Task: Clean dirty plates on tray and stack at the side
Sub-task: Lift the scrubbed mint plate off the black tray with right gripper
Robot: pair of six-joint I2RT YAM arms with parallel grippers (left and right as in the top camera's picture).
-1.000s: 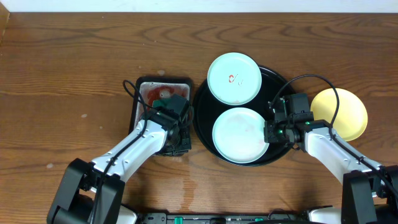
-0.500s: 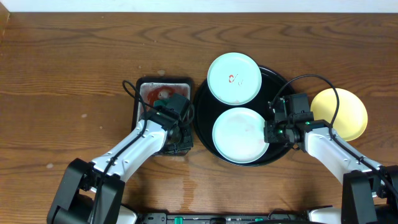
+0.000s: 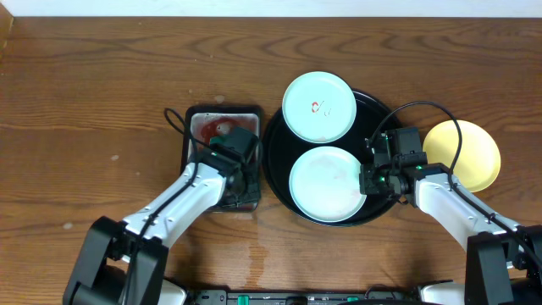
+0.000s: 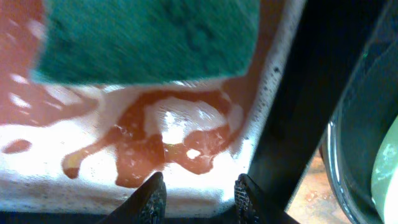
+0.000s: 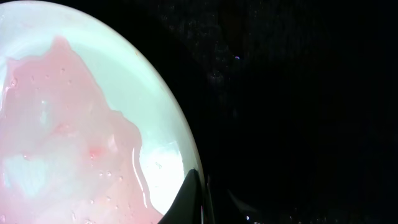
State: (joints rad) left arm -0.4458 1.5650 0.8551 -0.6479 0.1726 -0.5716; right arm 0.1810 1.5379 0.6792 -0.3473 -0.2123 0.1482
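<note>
The round black tray [image 3: 377,114] holds two pale blue-white plates. The far plate [image 3: 318,106] has a red smear and overlaps the tray's back rim. The near plate [image 3: 326,184] lies flat and, in the right wrist view [image 5: 74,124], carries a pink watery film. My right gripper [image 3: 368,180] is shut on this plate's right rim [image 5: 198,196]. The pale yellow plate [image 3: 464,155] lies on the table right of the tray. My left gripper [image 4: 200,198] is open and empty over the pan, just short of a green sponge [image 4: 149,37].
A small rectangular black pan [image 3: 199,114] of reddish liquid stands left of the tray, nearly touching it; its white bottom shows in the left wrist view [image 4: 186,118]. Bare wooden table [image 3: 102,85] lies to the left and at the back.
My left gripper has shifted slightly over the pan. The right gripper and the plates have not moved.
</note>
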